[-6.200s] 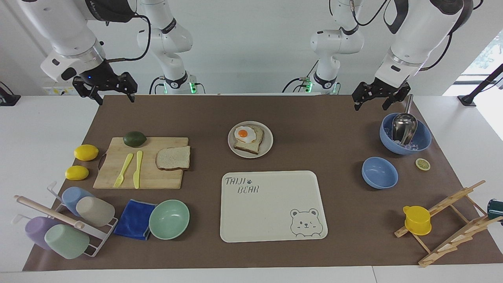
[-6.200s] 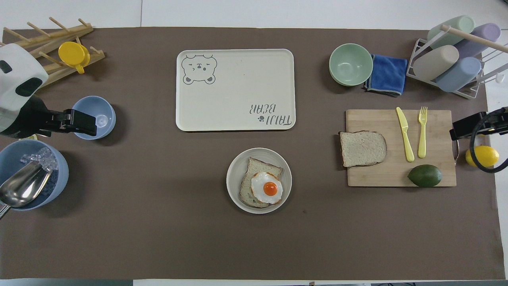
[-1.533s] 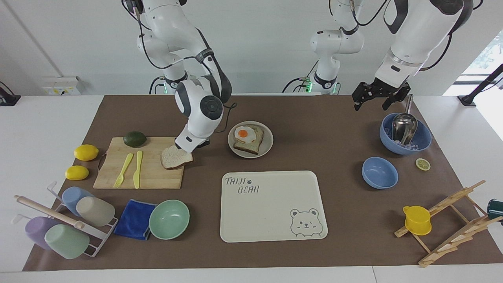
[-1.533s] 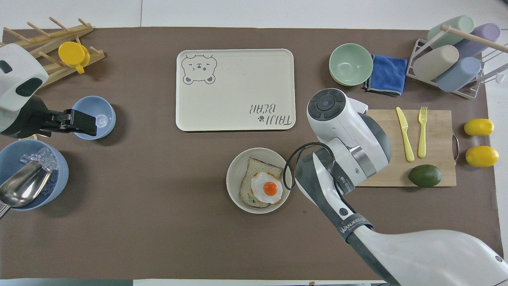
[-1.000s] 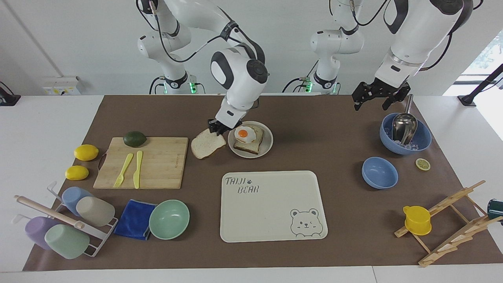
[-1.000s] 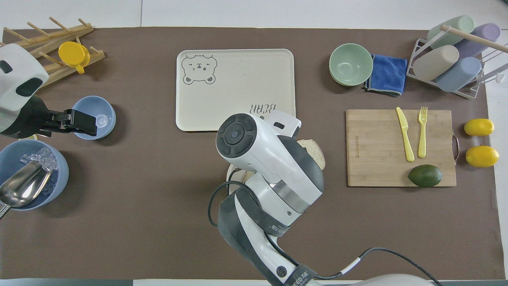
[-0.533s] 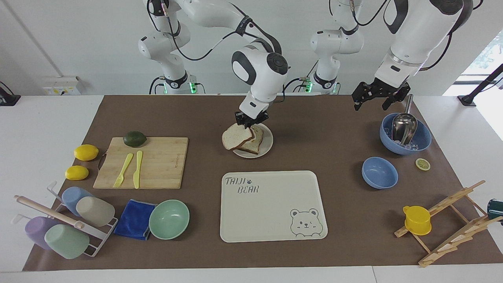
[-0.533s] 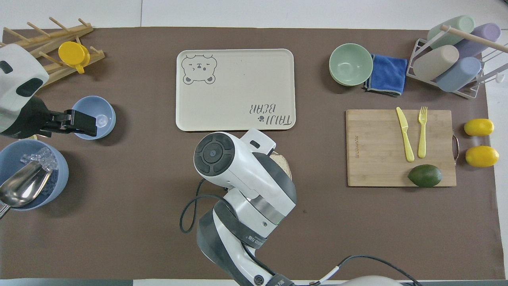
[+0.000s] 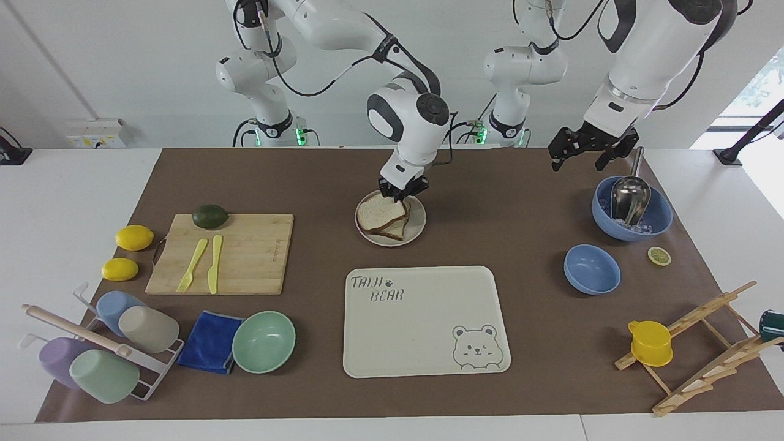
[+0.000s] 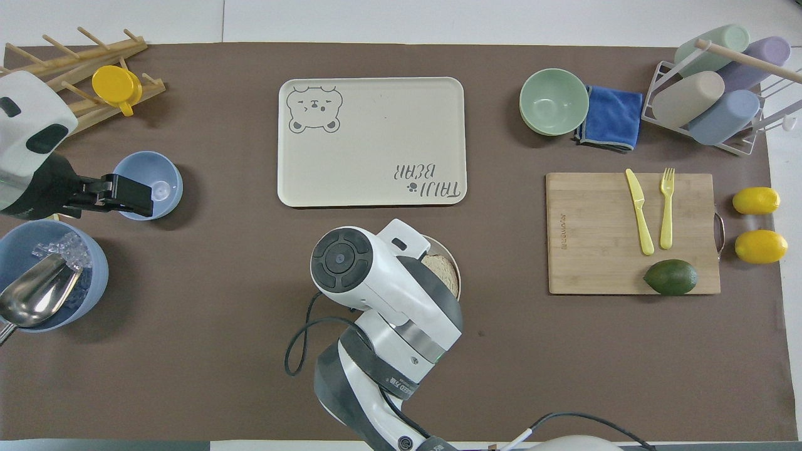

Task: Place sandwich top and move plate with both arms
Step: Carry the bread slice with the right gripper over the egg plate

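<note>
Right pincer (image 9: 401,192) clamps sandwich top (image 9: 381,214) edge over plate (image 9: 418,228); left pincer (image 9: 587,154) apart.

Seen from overhead, placed against the bear-print tray (image 10: 372,141):

- Nearer the robots than the tray: right arm (image 10: 388,294), wrist covering most of the plate (image 10: 457,274); only a rim sliver and a patch of the sandwich top (image 10: 440,269) visible beside the wrist. Right gripper itself hidden beneath the wrist.
- Toward the left arm's end from the tray: left gripper (image 10: 128,193), over the small blue bowl (image 10: 164,177); large blue bowl (image 10: 56,275) with metal scoop (image 10: 34,297) nearer the robots; yellow cup (image 10: 116,86) on a wooden rack (image 10: 75,59).
- Toward the right arm's end from the tray: mint-green bowl (image 10: 554,101) touching a blue cloth (image 10: 611,117); cutting board (image 10: 630,233) bearing yellow knife (image 10: 639,210), fork (image 10: 666,207), avocado (image 10: 670,277).
</note>
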`<state>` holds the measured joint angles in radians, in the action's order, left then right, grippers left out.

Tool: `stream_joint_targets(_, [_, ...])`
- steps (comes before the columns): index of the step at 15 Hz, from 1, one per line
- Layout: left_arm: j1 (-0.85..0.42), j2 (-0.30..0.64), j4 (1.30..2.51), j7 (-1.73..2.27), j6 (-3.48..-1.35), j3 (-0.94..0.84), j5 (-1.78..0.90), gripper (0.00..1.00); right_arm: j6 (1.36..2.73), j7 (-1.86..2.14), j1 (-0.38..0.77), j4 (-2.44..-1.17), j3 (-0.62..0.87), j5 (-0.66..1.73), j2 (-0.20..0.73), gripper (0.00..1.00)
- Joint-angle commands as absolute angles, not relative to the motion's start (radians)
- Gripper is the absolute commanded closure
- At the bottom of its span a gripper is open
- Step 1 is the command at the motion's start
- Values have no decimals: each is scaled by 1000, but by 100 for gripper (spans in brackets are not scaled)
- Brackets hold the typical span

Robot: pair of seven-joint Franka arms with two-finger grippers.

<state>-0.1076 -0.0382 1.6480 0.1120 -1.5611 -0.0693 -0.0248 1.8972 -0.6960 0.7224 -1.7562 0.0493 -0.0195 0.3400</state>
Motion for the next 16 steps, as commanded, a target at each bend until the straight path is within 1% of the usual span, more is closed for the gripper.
stream_joint_targets(1, [-94, -87, 1729, 132, -1609, -77, -40, 0, 1939, -715, 707, -1813, 64, 20, 305, 88])
stream_joint_targets(2, [-95, -100, 1753, 136, -1624, -77, -44, 0, 1944, -715, 707, -1815, 66, 21, 304, 82])
stream_joint_targets(3, [-95, -103, 1764, 137, -1629, -77, -46, 0, 1944, -715, 707, -1821, 66, 21, 304, 72])
stream_joint_targets(4, [-95, -110, 1779, 135, -1640, -77, -48, 0, 1945, -716, 707, -1822, 69, 21, 304, 70])
stream_joint_targets(5, [-95, -117, 1798, 137, -1658, -77, -52, 0, 1947, -716, 707, -1824, 75, 21, 302, 66])
stream_joint_targets(6, [-95, -121, 1807, 135, -1666, -77, -55, 0, 1951, -716, 707, -1824, 77, 21, 302, 57])
stream_joint_targets(7, [-95, -123, 1809, 135, -1667, -77, -58, 0, 1957, -716, 707, -1824, 77, 21, 302, 43])
stream_joint_targets(10, [-95, -123, 1830, 133, -1678, -77, -61, 0, 1951, -718, 700, -1804, 78, 50, 296, 24])
stream_joint_targets(11, [-97, -124, 1847, 135, -1696, -77, -81, 0, 1950, -715, 686, -1798, 77, 57, 281, 7])
stream_joint_targets(12, [-95, -133, 1867, 135, -1715, -77, -107, 0, 1953, -706, 661, -1798, 77, 57, 262, 0])
stream_joint_targets(14, [-100, -137, 1885, 146, -1730, -77, -124, 0, 1956, -689, 591, -1792, 77, 57, 230, 0])
stream_joint_targets(16, [-113, -143, 1943, 150, -1779, -81, -124, 0, 1942, -625, 511, -1786, 77, 57, 207, 0])
